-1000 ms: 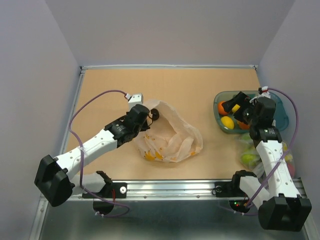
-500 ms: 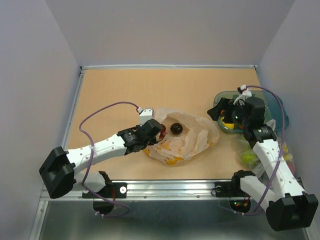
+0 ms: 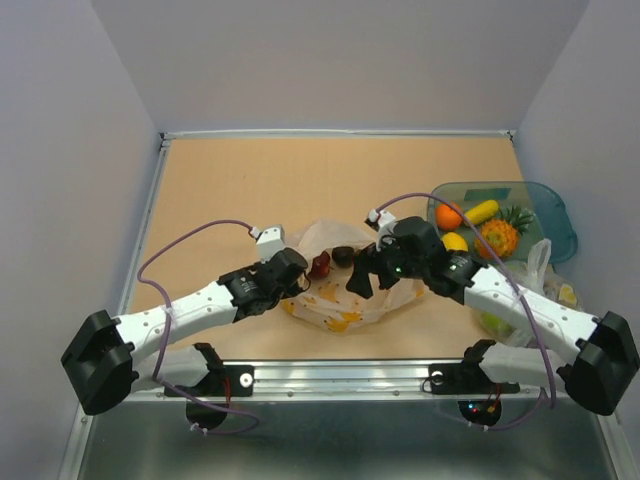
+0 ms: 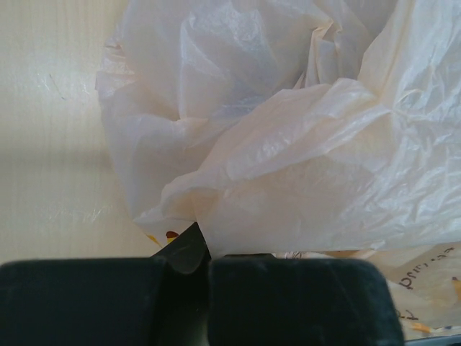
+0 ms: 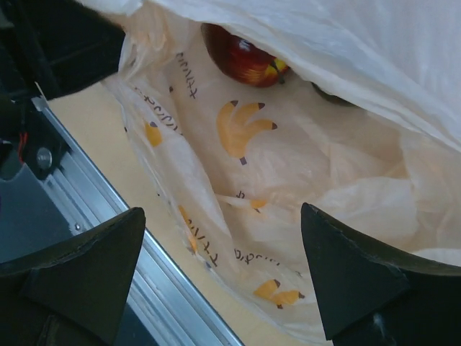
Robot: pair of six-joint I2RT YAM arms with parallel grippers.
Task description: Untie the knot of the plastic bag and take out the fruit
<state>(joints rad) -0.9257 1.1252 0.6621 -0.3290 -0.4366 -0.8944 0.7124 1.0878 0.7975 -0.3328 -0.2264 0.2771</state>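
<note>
Tabletop point(image 3: 250, 180) bag point(image 3: 332, 312) lies below right jaws.

A robot lab test cell. Plain pale walls point(image 3: 330, 60) box in a tan table point(image 3: 300, 170). Two robot arms point(image 3: 190, 305) are bolted to a metal rail point(image 3: 340, 375).

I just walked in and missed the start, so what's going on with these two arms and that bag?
The left gripper is shut on an edge of the plastic bag, which lies open. The right gripper hangs open over the bag's mouth. A dark red apple and a dark plum are inside the bag. An orange, banana, lemon and pineapple already sit in the teal tray.
</note>
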